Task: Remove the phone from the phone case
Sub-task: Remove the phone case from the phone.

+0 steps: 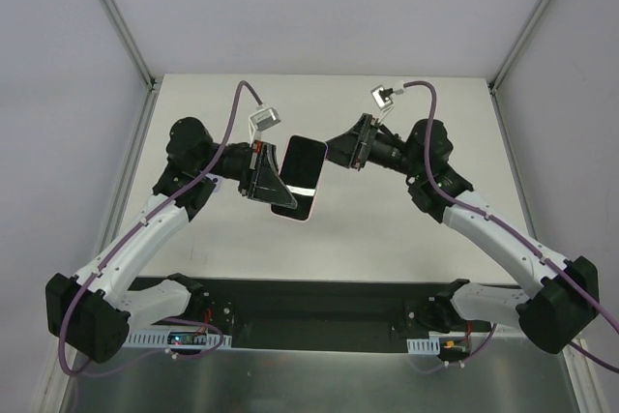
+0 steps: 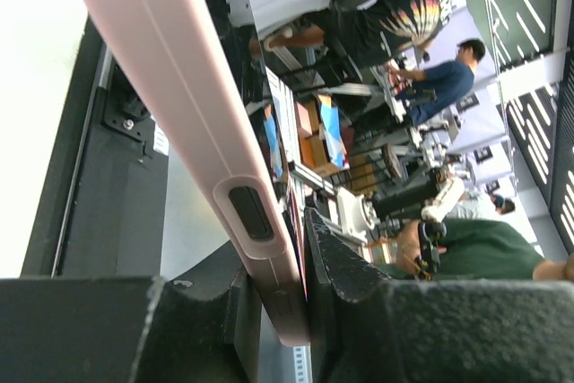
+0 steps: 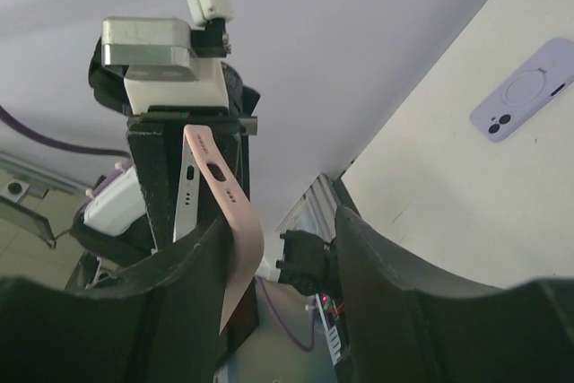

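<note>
My left gripper [image 1: 276,181] is shut on the phone [image 1: 303,163] in its pink case [image 1: 296,217] and holds it above the table, black screen up. In the left wrist view the pink case edge [image 2: 179,87] runs diagonally down into the closed jaws [image 2: 296,302]. My right gripper [image 1: 334,154] is open at the phone's far right corner. In the right wrist view [image 3: 282,248] the case's end [image 3: 240,221] is bent away from the phone's silver edge [image 3: 186,199] and lies against my left finger [image 3: 193,266].
A lavender phone case [image 3: 520,100] lies on the white table in the right wrist view. The white table [image 1: 387,229] has walls at the left, right and back. A black strip [image 1: 309,311] runs along the near edge between the arm bases.
</note>
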You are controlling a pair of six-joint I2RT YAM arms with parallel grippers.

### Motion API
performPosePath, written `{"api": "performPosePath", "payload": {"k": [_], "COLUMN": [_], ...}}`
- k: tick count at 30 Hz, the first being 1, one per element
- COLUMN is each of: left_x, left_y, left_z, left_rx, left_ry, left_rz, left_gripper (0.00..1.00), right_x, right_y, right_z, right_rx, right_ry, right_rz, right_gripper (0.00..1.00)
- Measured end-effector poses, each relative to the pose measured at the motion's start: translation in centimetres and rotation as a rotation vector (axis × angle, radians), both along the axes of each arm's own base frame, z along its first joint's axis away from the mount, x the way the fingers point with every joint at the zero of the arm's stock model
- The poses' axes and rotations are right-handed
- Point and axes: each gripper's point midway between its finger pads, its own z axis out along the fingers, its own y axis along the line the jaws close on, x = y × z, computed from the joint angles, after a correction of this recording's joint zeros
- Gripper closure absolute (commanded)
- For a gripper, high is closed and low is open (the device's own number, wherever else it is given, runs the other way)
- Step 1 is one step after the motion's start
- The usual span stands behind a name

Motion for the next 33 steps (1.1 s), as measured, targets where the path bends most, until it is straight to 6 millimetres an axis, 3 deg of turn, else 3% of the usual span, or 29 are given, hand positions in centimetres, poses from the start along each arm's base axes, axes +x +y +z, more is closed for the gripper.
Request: {"api": "performPosePath", "payload": {"k": [7,9,10,11,13,16,23,27,30,32,33], "left_x": [-0.8,-0.9,-1.0,-1.0,-0.8,0.1,0.9,1.5,2.5,3.6,4.4], "left_y": [0.5,0.7,0.8,0.8,0.8,0.3,-0.1,-0.6,-1.3,-1.8,-2.0], "left_z": [-1.0,-1.3,-1.5,-1.7,-2.1,-2.8,-4.1,-4.7,-5.4,-5.9,-6.2], "left_rx": [0.019,0.016,0.016,0.016,0.014,0.012,0.018,0.032,0.055,0.072,0.081], "left_ry": [-0.004,-0.026,-0.033,-0.042,-0.056,-0.061,-0.049,-0.027,-0.014,-0.024,-0.036], "left_rz": [-0.112,-0.146,-0.163,-0.181,-0.203,-0.204,-0.204,-0.170,-0.099,-0.032,0.016], "left_gripper": [1.00,1.00,1.00,1.00,1.00,1.00,1.00,0.89,0.67,0.44,0.37], "right_x": [-2.1,-2.9,-3.2,-3.6,-4.4,-4.3,-3.6,-2.9,-1.6,-0.7,-0.2], "right_y": [0.5,0.8,1.0,1.3,2.1,2.7,2.7,1.5,0.1,-0.7,-1.1], "right_z": [-0.8,-0.8,-0.7,-0.7,-0.5,0.0,-2.0,-2.9,-3.6,-4.4,-5.0], "right_rx": [-0.015,-0.016,-0.016,-0.017,-0.020,-0.021,-0.103,-0.156,-0.196,-0.225,-0.245], "right_ry": [0.001,0.000,-0.001,-0.003,-0.012,-0.027,0.016,0.051,0.077,0.110,0.132], "right_rz": [0.107,0.137,0.150,0.166,0.203,0.212,0.175,0.113,0.042,-0.008,-0.038], "right_gripper": [0.50,0.55,0.60,0.77,0.99,0.99,0.99,0.99,0.99,0.99,0.99]}}
